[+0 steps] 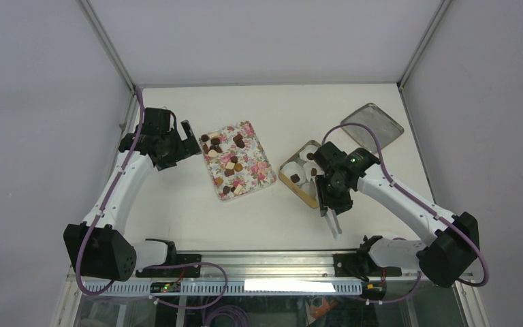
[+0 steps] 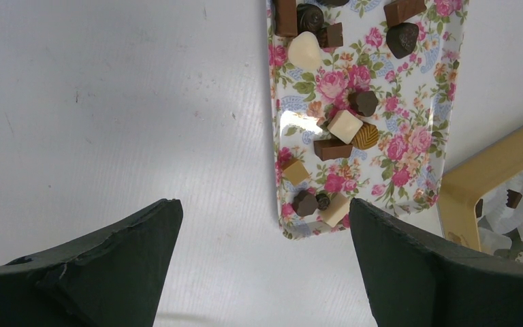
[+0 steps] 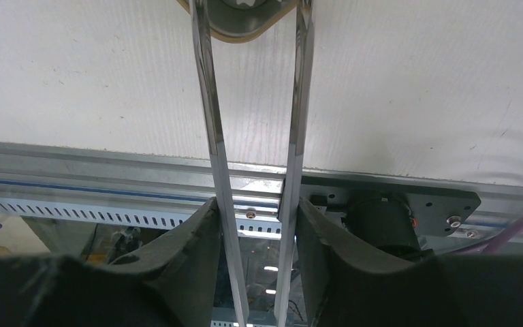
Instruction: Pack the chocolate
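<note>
Fingers (image 3: 180,262) of bent right arm (image 1: 408,199) clamp tongs (image 3: 212,136).

Left of centre, a tray (image 1: 262,176) with chocolate (image 1: 216,142) on it, the left gripper (image 1: 191,142) just to its left. Right of the tray, a box (image 1: 295,193) holding paper cups (image 2: 500,216), the right gripper (image 3: 256,204) with tongs (image 3: 296,102) over its near rim. Behind the box, rightward, a lid (image 1: 372,126).

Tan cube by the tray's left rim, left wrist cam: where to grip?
Probably across two opposite flat side faces of the tan cube, coming straight down: it sits flat on the tray, clear of its neighbours, with the rim close beside it.
</note>
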You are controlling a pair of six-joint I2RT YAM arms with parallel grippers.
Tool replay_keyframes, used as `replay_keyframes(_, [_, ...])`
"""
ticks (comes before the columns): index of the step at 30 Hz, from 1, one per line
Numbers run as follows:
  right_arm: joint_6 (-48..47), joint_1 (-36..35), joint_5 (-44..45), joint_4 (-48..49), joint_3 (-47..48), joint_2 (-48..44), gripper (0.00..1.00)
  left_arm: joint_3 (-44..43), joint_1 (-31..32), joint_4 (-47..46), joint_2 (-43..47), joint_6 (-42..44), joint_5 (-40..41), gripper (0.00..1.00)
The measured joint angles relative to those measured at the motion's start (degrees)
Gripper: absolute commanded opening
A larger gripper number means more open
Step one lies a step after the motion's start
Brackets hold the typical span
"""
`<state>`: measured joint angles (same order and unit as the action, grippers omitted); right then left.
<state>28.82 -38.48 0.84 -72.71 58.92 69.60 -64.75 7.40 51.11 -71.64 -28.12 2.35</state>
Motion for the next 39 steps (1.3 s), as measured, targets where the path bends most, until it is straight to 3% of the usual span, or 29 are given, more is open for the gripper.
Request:
replay_keyframes(10, [-1.79,2.69,2.25,-1.33,5.88,0.11,0.37,-0.09,0.00,0.00,-0.26,0.00,-1.03,0.99])
replay_keyframes(19, [-4.26,24.22,4.72,2.58,7.43,-2.67,0.30,-0.13,0.00,-0.09,-0.37,-0.02,-2.60,0.99])
replay_keyframes(25, [-3.08,37.09,6.25,10.64,-0.48,-3.08,0.30,-0.13,0.00,-0.09,-0.35,0.00,-2.78,0.99])
replay_keyframes(31, [-1.53,43.56,9.64,17.68,-6.05,0.57,0.38,-0.13,0.00,-0.07,0.13,0.04,-2.71,0.99])
replay_keyframes(37, [-1.42,47.67,11.04,23.58,-10.54,3.02,0.68,-0.13,0.00,-0.07,0.66,0.07,-2.71,0.99])
replay_keyframes(39, [-1.99,48.22,10.82,24.61,-11.06,3.72,0.73,-0.13,0.00,-0.07,0.66,0.04,-2.71,0.99])
